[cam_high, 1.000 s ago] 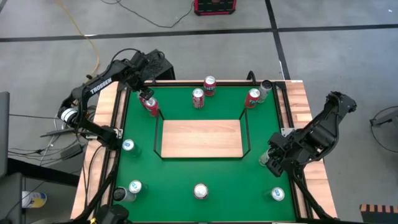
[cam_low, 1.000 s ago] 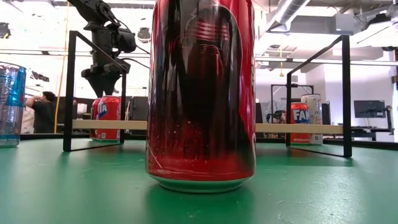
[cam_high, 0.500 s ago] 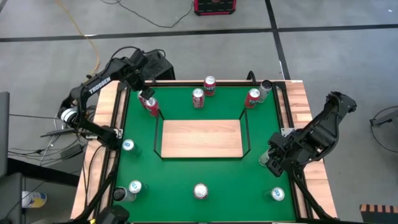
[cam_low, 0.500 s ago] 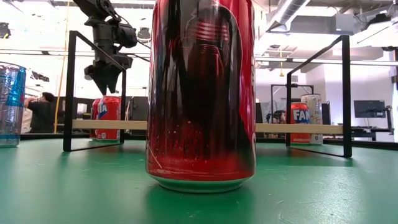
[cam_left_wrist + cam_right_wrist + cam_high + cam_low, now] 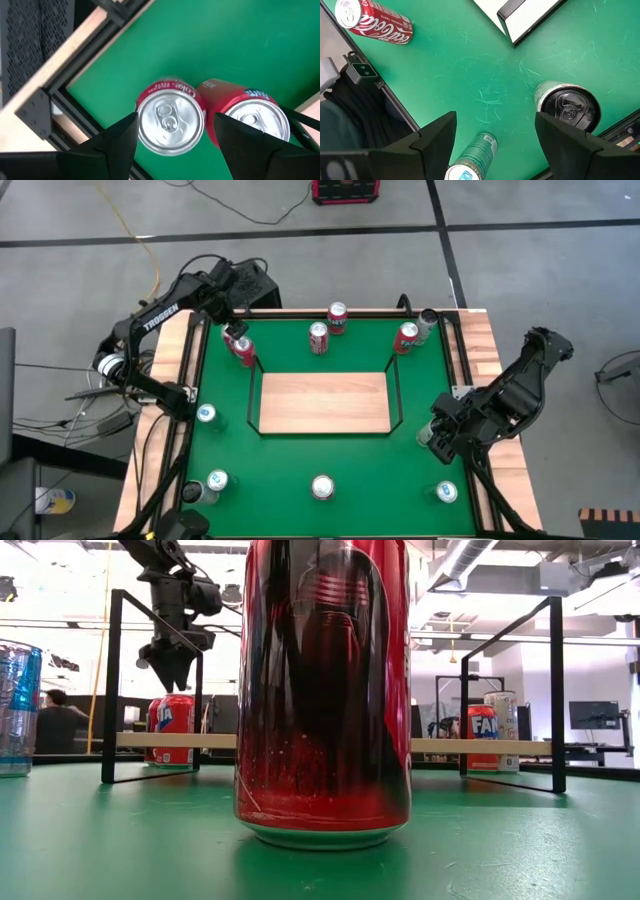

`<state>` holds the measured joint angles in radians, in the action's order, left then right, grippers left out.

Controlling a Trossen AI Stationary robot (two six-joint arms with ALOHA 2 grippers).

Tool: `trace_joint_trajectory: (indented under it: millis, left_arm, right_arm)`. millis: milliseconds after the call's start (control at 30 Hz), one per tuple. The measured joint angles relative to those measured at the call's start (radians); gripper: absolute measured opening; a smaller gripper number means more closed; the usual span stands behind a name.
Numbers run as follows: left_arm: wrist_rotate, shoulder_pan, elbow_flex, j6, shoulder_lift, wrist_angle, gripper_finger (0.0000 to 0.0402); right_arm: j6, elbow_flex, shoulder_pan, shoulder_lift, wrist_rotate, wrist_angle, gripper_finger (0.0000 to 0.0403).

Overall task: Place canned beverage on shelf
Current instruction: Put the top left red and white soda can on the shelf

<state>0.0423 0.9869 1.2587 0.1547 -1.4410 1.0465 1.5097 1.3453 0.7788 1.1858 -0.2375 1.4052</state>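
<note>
The left gripper (image 5: 236, 332) hangs over the far left corner of the green table (image 5: 300, 460), its fingers (image 5: 117, 142) spread wide and holding nothing; directly beneath them stands a red cola can (image 5: 171, 122), upright and untouched, with a second red can (image 5: 247, 117) just beside it toward the shelf; in the low view this gripper (image 5: 170, 662) sits above the red cans at the far side, clear of them; the shelf (image 5: 323, 402), a light-wood board with black wire rails at its short ends, lies in the middle of the table and carries no can; the right gripper (image 5: 440, 438) waits at the right edge of the table, fingers (image 5: 432, 140) likewise spread and empty, with a dark-topped can (image 5: 567, 106), a green can (image 5: 470, 162) and an upright red can (image 5: 374, 23) on the table near it.
</note>
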Motion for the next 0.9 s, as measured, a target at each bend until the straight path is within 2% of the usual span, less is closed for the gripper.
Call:
trace_joint_trajectory:
  millis: [467, 633, 900]
  left_arm:
    - [0.026, 0.000, 0.000, -0.076, 0.000, -0.017, 0.0244]
    - [0.056, 0.000, 0.000, -0.060, 0.000, -0.016, 0.0248]
    - [0.033, 0.000, 0.000, -0.042, 0.000, -0.016, 0.0294]
  right_arm:
    - [0.000, 0.000, 0.000, 0.000, 0.000, 0.000, 0.0297]
    - [0.000, 0.000, 0.000, 0.000, 0.000, 0.000, 0.0297]
    - [0.000, 0.000, 0.000, 0.000, 0.000, 0.006, 0.0297]
